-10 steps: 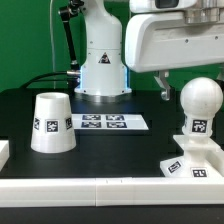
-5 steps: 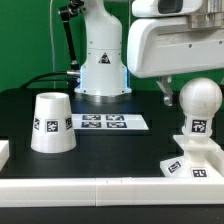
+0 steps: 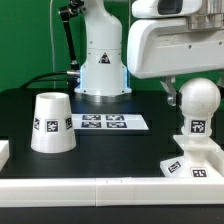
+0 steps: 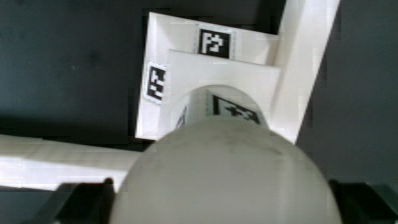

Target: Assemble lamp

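Observation:
The white ball bulb stands upright on the stepped square base at the exterior view's right. My gripper is down around the bulb's ball; one dark finger lies against its side. In the wrist view the bulb fills the space between my gripper's dark fingers, which press on both sides, with the tagged base under it. The cone shade stands wide end down at the exterior view's left, apart from the gripper.
The marker board lies flat mid-table between the shade and the base. The arm's pedestal stands behind it. A white rail runs along the front edge, right beside the base, and shows in the wrist view.
The gripper body has shifted slightly toward the exterior view's right and its visible finger has come in against the bulb. Bulb, base and shade have stayed put.

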`<control>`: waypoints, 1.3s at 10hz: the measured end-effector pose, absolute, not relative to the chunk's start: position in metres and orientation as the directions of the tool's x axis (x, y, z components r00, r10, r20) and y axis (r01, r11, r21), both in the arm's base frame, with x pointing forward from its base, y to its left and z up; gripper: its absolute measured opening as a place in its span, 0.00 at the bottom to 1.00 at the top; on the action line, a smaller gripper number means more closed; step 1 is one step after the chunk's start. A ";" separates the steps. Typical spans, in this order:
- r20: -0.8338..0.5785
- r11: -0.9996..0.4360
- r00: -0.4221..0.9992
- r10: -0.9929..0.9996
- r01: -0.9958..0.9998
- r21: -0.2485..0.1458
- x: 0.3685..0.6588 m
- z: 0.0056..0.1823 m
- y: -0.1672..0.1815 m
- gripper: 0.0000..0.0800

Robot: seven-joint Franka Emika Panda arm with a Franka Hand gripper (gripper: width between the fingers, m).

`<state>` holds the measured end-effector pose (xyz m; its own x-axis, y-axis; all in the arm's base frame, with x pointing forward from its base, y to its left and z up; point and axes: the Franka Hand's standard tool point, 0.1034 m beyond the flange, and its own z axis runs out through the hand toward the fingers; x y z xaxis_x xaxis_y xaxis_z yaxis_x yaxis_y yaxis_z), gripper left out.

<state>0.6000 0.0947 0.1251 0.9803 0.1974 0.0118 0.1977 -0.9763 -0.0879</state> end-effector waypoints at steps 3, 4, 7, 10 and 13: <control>0.004 -0.990 0.994 0.112 0.112 -0.090 0.600 0.125 0.095 0.72; -0.006 -0.996 1.000 -0.001 -0.001 -0.089 0.600 0.126 0.096 0.72; -0.042 -0.935 0.939 -0.342 -0.345 -0.085 0.597 0.126 0.096 0.72; -0.052 -0.852 0.855 -0.517 -0.519 -0.071 0.597 0.126 0.101 0.72; -0.075 -0.731 0.734 -0.675 -0.679 -0.067 0.596 0.126 0.103 0.72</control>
